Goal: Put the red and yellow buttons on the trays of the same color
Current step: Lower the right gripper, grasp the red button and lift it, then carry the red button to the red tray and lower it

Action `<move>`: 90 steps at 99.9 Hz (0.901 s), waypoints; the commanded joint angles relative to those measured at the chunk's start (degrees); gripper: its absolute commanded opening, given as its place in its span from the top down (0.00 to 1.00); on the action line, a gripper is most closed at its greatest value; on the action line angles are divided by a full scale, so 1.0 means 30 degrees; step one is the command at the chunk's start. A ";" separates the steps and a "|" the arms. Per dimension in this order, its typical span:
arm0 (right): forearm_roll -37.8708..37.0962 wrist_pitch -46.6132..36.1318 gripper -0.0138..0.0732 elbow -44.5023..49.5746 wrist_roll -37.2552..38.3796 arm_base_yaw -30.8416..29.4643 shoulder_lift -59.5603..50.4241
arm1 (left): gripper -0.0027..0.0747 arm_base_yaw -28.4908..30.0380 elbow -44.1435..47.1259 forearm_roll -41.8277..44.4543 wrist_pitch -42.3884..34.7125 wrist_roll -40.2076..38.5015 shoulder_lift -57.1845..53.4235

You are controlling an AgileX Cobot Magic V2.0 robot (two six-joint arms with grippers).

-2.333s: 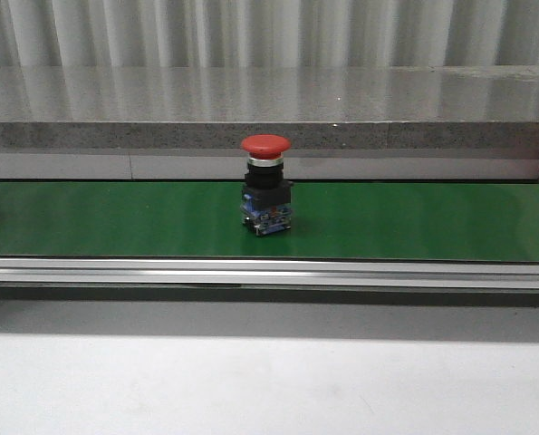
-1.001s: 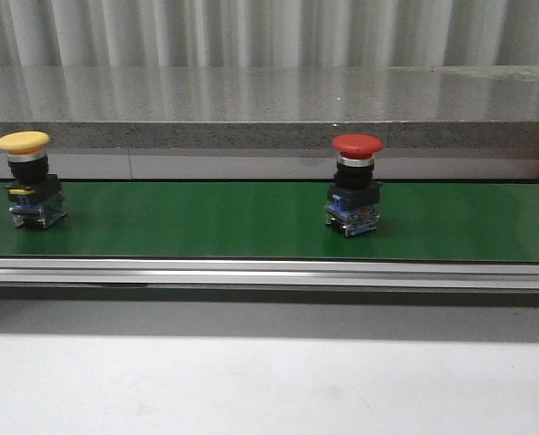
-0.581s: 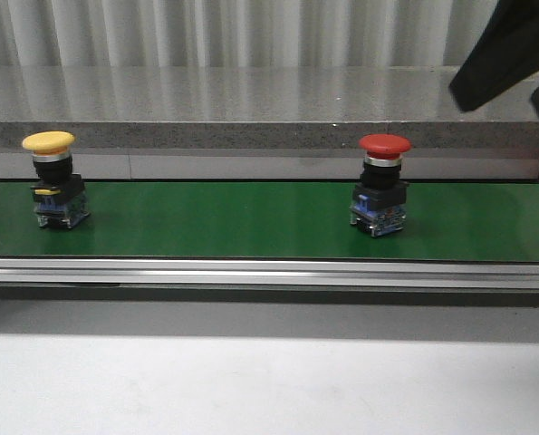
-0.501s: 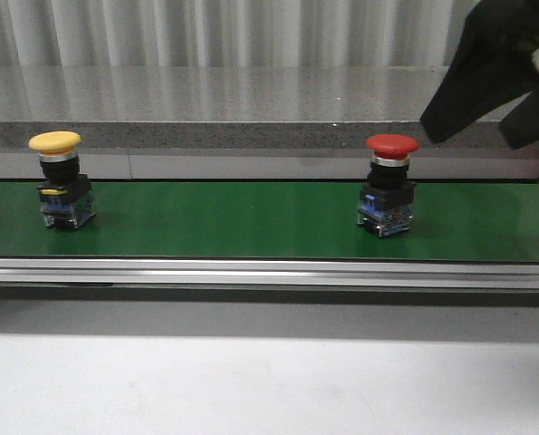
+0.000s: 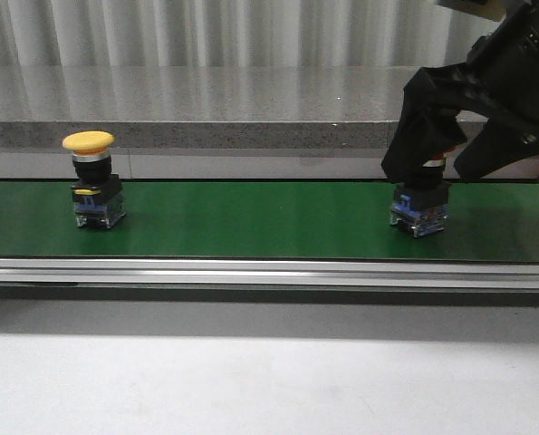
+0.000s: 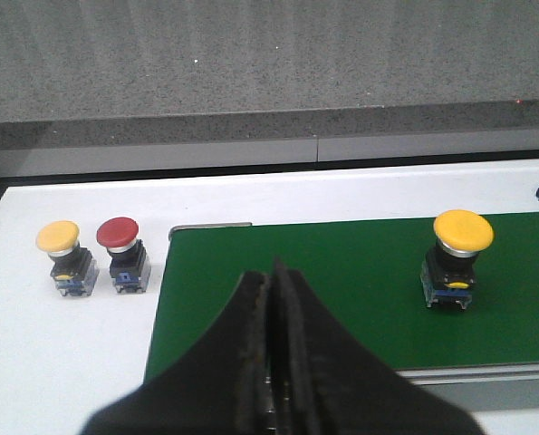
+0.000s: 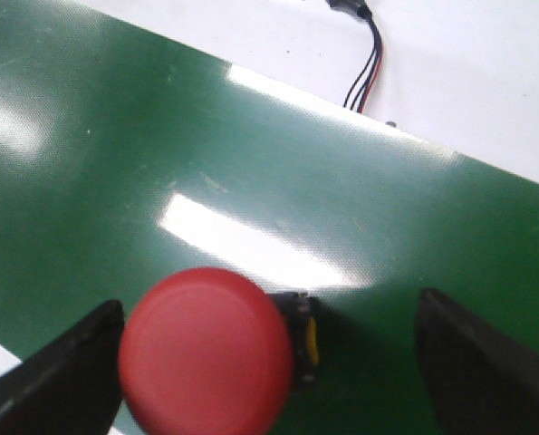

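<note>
Over the green belt (image 5: 251,222) in the front view, the right gripper (image 5: 443,172) is hanging spread wide around the red button (image 5: 419,204), a finger on each side and not squeezing it. A yellow button (image 5: 93,186) is sitting upright far off to the left on the same belt.

Left wrist view: the left gripper (image 6: 274,340) is sitting pressed closed with nothing in it (just hovering at the belt's near edge). Two spare buttons, yellow (image 6: 66,258) and red (image 6: 124,254), are standing side by side on the white table (image 6: 61,344).

Right wrist view: the red cap is sitting between the wide fingers (image 7: 65,376), nearer one.
</note>
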 commanded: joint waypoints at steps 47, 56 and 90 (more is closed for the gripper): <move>0.0520 0.1163 0.68 -0.2355 -0.0068 -0.2160 -0.1316 | 0.99 -0.0178 -0.0498 -0.0085 -0.1420 -0.0044 0.0069; 0.0520 0.1631 0.68 -0.3618 0.0463 -0.4236 -0.1372 | 0.99 -0.0178 -0.0498 -0.0085 -0.1420 -0.0044 0.0069; 0.0716 -0.0871 0.68 -0.7233 0.2512 -1.2493 -0.0299 | 0.99 -0.0178 -0.0498 -0.0085 -0.1420 -0.0044 0.0069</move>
